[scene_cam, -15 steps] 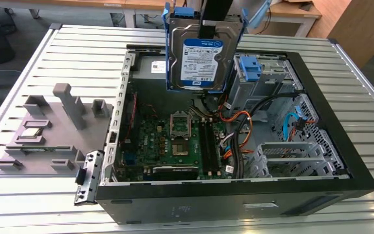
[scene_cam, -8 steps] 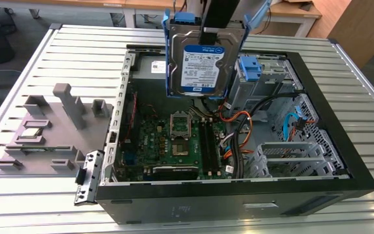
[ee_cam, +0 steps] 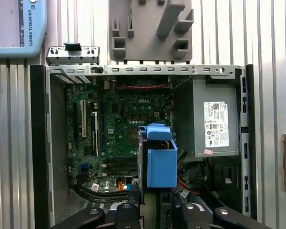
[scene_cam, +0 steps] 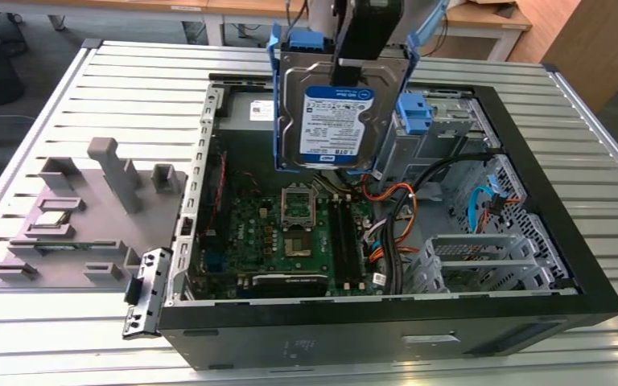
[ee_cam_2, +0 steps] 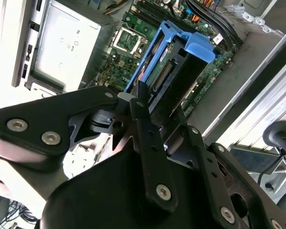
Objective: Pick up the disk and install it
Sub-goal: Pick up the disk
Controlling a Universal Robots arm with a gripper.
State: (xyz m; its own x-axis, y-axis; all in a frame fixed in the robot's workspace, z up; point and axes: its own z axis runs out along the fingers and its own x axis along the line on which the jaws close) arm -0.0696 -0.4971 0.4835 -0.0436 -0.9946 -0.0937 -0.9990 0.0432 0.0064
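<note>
The disk (scene_cam: 336, 121) is a silver hard drive with a white-and-blue label, framed by a blue caddy. It hangs upright above the open computer case (scene_cam: 582, 277), over the far part of the motherboard. My gripper (scene_cam: 348, 76) comes down from above and is shut on the disk's upper part, one black finger crossing its labelled face. In the second wrist view the fingers (ee_cam_2: 145, 119) clamp the two flat sides of the disk (ee_cam_2: 174, 71). The first wrist view looks down past the gripper (ee_cam: 155, 198) along the disk (ee_cam: 159, 160) into the case.
Inside the case lie the motherboard (scene_cam: 298, 233), orange and black cables (scene_cam: 395, 209) and the power supply (ee_cam: 212, 119). A drive bay with a lone blue bracket (scene_cam: 414, 112) sits at the case's far right. A grey fixture (scene_cam: 84, 209) and a loose black bracket (scene_cam: 146, 293) lie left of it.
</note>
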